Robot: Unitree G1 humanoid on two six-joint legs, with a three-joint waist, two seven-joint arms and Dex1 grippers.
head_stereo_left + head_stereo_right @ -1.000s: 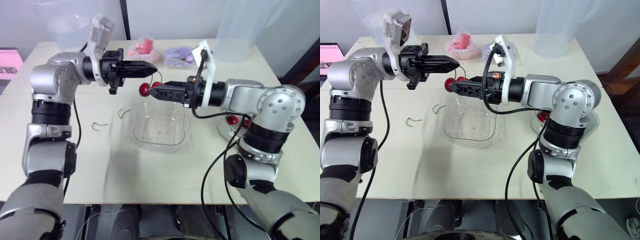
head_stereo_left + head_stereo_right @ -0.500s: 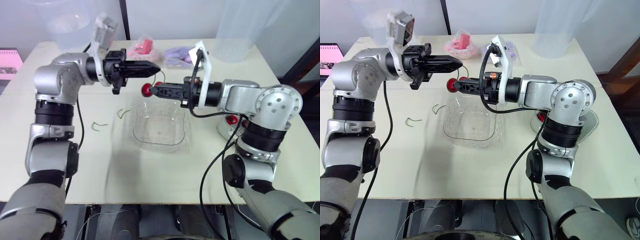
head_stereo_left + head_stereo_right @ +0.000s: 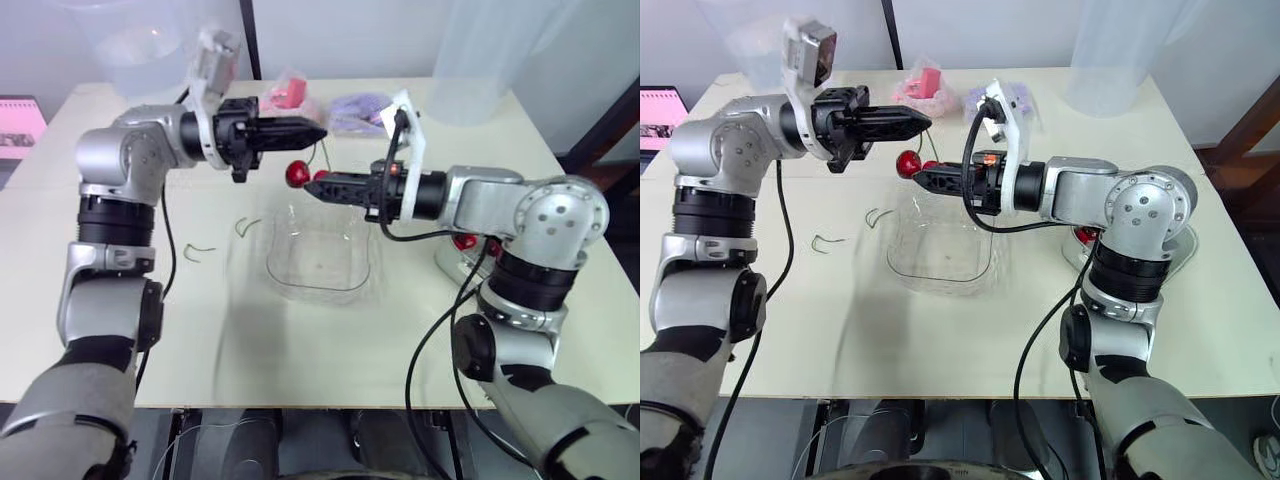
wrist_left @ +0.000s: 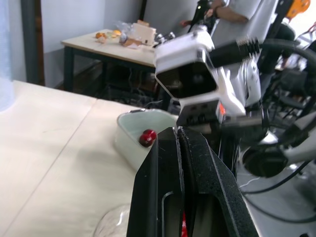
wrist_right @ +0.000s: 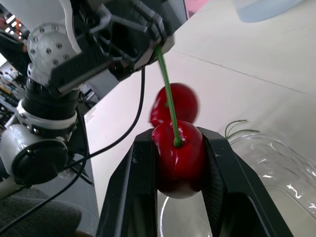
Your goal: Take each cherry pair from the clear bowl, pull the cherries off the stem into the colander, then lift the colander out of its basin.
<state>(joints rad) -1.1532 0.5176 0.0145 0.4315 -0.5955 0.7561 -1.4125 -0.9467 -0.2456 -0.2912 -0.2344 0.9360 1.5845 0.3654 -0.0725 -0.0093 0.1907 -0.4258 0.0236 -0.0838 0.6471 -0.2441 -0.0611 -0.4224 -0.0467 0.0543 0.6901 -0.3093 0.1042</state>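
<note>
A pair of red cherries hangs on a green stem [image 5: 167,84] over the far rim of the clear bowl [image 3: 278,275]. My left gripper [image 3: 318,134] is shut on the top of the stem. My right gripper [image 3: 317,183] comes in from the right and is shut on one cherry [image 5: 177,155]. The other cherry [image 3: 297,174] hangs free just beyond it. The bowl looks empty. The pale colander in its basin [image 3: 447,262] stands at the right, partly behind my right arm, with cherries [image 3: 463,240] in it.
Two bare green stems [image 3: 200,249] [image 3: 246,225] lie on the table left of the bowl. A pink packet [image 3: 288,98] and a purple one [image 3: 358,110] lie at the back. Large clear tubs [image 3: 135,45] [image 3: 490,50] stand at the back corners.
My right gripper went from open to shut on one cherry. My left gripper moved a little to the right with the stem.
</note>
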